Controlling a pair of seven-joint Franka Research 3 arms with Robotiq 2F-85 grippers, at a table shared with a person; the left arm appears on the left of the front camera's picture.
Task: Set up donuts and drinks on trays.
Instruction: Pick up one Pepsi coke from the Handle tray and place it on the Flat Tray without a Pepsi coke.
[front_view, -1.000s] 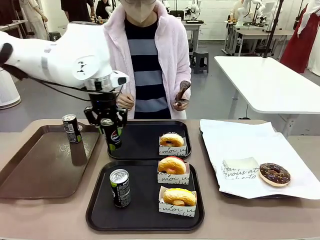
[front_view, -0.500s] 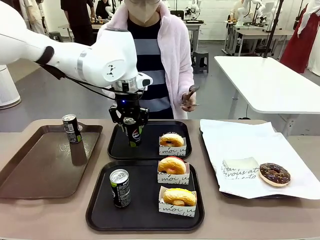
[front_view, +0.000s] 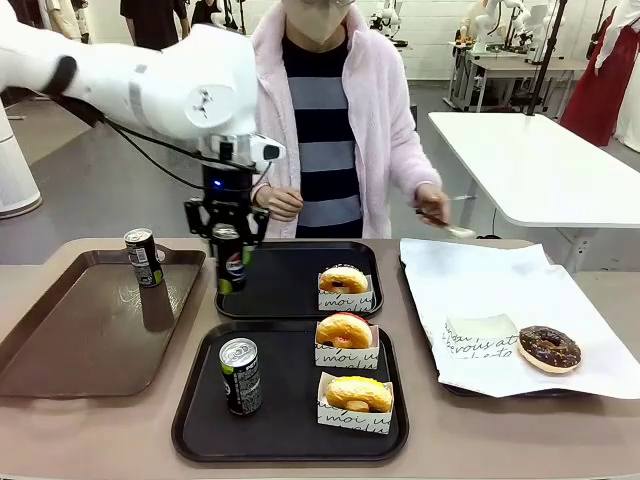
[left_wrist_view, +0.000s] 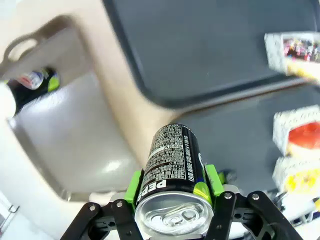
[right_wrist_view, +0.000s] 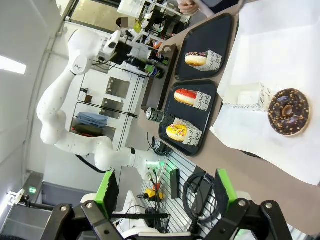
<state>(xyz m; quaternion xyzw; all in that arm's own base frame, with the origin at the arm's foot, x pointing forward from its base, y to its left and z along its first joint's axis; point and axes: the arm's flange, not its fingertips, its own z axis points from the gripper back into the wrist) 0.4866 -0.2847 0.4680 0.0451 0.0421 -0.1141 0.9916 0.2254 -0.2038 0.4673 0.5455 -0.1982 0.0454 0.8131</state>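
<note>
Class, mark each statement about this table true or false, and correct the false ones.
1. The left gripper is shut on the Pepsi can. True.
2. The near black tray holds two donuts and a green-marked can. True.
3. The chocolate donut lies on a black tray. False: it lies on the white paper at the right.
4. The brown tray holds two cans. False: it holds a single can.
5. The right gripper grips a donut. False: its jaws stand open and empty.
</note>
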